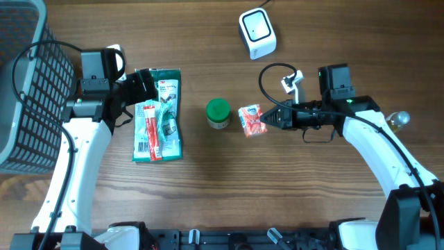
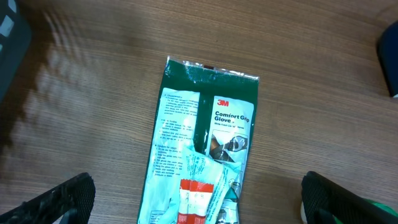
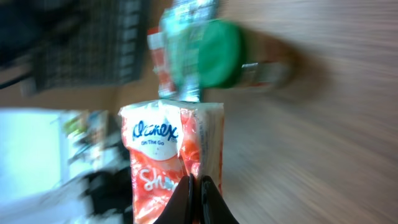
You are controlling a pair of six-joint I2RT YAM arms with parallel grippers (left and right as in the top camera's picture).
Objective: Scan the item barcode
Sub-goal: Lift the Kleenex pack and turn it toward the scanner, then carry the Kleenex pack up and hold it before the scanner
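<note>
The right fingers (image 3: 184,202) are pressed together, pinching one edge of the tissue pack (image 3: 166,149), an orange and white Kleenex packet. From overhead the tissue pack sits near the middle of the tabletop (image 1: 229,194), just right of a green-lidded jar (image 1: 218,113); I cannot tell whether it is lifted clear of the wood. The white scanner (image 1: 257,32) stands well apart from it, toward the far edge.

The left fingers (image 2: 65,202) are spread wide and hold nothing. They hang above a green glove package (image 2: 208,130) that lies flat on the tabletop, with a red and white packet (image 2: 194,198) lying on top of it.

The tabletop is brown wood grain. A dark wire basket (image 1: 31,90) stands at the left edge, beside the left arm. A small bulb-like thing (image 1: 397,119) lies near the right arm's elbow. Past the tabletop, the right wrist view shows only a bright blur of the room.
</note>
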